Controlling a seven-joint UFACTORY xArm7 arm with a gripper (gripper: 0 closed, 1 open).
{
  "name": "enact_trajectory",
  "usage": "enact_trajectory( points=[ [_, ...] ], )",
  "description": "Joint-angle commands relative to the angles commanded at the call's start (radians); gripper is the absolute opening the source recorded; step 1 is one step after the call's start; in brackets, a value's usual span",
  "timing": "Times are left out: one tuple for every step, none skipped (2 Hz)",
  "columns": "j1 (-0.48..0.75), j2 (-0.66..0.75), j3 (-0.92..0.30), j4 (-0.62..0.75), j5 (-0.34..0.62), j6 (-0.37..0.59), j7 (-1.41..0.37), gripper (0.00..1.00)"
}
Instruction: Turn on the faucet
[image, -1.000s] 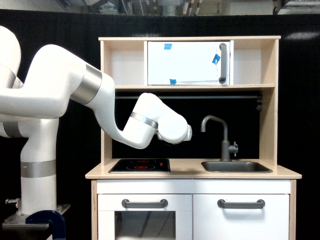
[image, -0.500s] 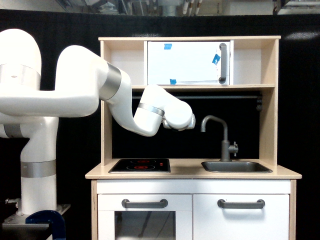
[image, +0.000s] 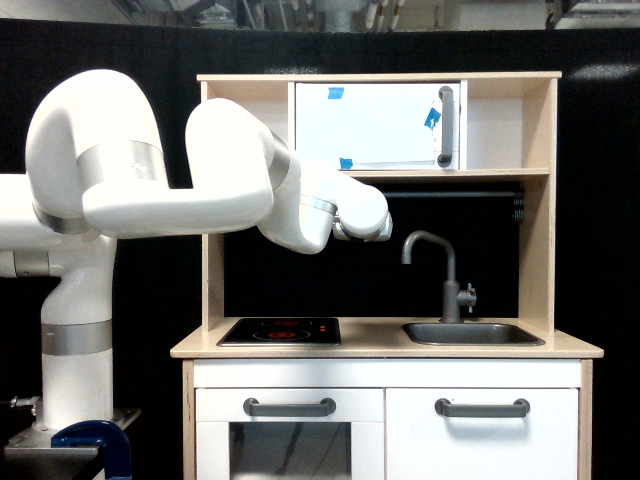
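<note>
The faucet (image: 449, 281) is a dark grey toy tap that stands upright behind the sink (image: 473, 333), its hooked spout turned toward the exterior view's left and a small lever knob (image: 467, 295) on its right side. My white arm reaches in from the left. Its wrist end (image: 368, 222) hangs under the shelf, above and to the left of the spout tip and apart from it. No fingers can be made out against the black backdrop beyond the wrist.
A black hob (image: 279, 331) lies on the wooden counter (image: 372, 347) below my arm. Overhead are a shelf (image: 440, 174), a dark rail (image: 450, 194) and a white cabinet door with a grey bar handle (image: 445, 126). Below the counter, two drawer handles (image: 290, 407) show.
My arm has swung up and toward the right. The elbow has moved to the right, and the wrist is higher and slightly nearer the spout.
</note>
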Motion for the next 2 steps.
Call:
enact_trajectory(
  points=[
    [0.213,-0.068,-0.07,0.115,-0.077,-0.098,0.019,1.0],
    [0.289,-0.108,-0.114,0.185,-0.144,-0.102,0.04,1.0]
  ],
)
